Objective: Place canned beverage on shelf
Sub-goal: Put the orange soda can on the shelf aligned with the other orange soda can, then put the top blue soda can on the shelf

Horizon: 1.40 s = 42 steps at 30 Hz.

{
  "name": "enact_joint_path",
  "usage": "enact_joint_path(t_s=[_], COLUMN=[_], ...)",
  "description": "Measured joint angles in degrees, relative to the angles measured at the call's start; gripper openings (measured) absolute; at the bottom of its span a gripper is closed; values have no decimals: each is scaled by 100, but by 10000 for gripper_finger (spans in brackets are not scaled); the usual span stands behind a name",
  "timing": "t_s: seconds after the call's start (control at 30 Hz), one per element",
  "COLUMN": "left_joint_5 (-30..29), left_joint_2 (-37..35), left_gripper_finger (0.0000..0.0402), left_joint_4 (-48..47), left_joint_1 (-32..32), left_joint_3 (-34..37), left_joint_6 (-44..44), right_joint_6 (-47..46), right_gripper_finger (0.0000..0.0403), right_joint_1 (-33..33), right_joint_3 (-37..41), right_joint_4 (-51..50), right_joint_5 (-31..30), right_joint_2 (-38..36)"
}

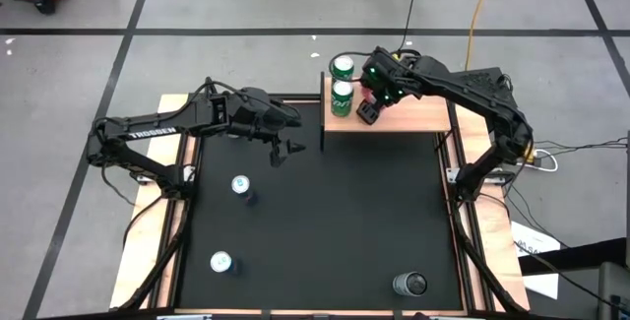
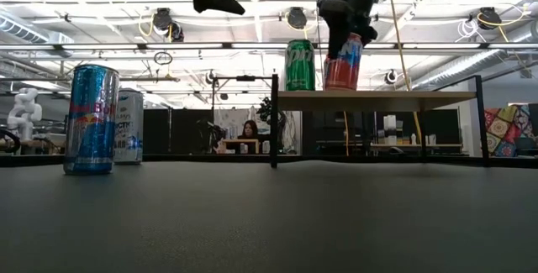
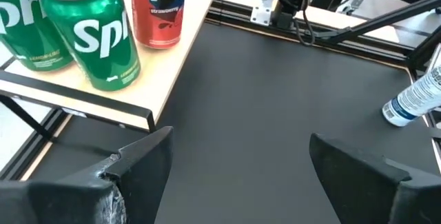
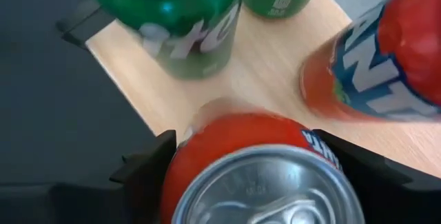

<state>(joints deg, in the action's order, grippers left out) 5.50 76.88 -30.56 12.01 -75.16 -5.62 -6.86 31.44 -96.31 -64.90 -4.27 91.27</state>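
The shelf (image 1: 413, 115), a light wooden board on thin black posts, stands at the mat's far edge. Two green cans (image 1: 342, 97) (image 1: 343, 66) stand on its left end. My right gripper (image 1: 369, 109) is over the board just right of them, shut on a red can (image 4: 256, 172). Another red can (image 4: 368, 62) shows beside it in the right wrist view. In the low view the held can (image 2: 343, 61) tilts, its base at the board. My left gripper (image 1: 285, 148) hangs open and empty above the mat, left of the shelf. My right gripper pinches the red can's upper side wall (image 4: 180, 160) between its two fingers (image 4: 146, 170), one on each side of the can just below its silver top. The fingers come from above. The can tilts; whether its base touches the board I cannot tell.
A blue can (image 1: 240, 184) and a white can (image 1: 220, 261) stand on the left half of the black mat (image 1: 335, 222). A grey container (image 1: 409, 284) lies near the front edge. The right half of the board (image 1: 423, 113) is bare.
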Motion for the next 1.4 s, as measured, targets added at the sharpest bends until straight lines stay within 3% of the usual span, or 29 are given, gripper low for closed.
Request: enact_joint_path(t_s=[0.23,0.8,1.03,1.2,1.4], left_joint_5=[2,1,-4,-399,-1385], left_joint_2=[0,2,1,-309,-955], left_gripper_finger=[337,338,338,338,338], left_joint_4=[-234,-337,-338,-416,-698], left_joint_1=[-4,2,2,2,-28], left_joint_3=[0,0,0,9,7], left_joint_6=[-5,1,-5,-154,-697], right_joint_6=[-205,-641,-721,-921,-1278], right_gripper_finger=[354,353,353,353,353], right_joint_1=[5,7,0,-13,-159], right_joint_3=[22,20,15,15,15], right_joint_4=[9,152,490,1055,1648], right_joint_5=[-31,-917,-914,-895,-293], right_joint_2=[18,-747,-805,-1148,-1670])
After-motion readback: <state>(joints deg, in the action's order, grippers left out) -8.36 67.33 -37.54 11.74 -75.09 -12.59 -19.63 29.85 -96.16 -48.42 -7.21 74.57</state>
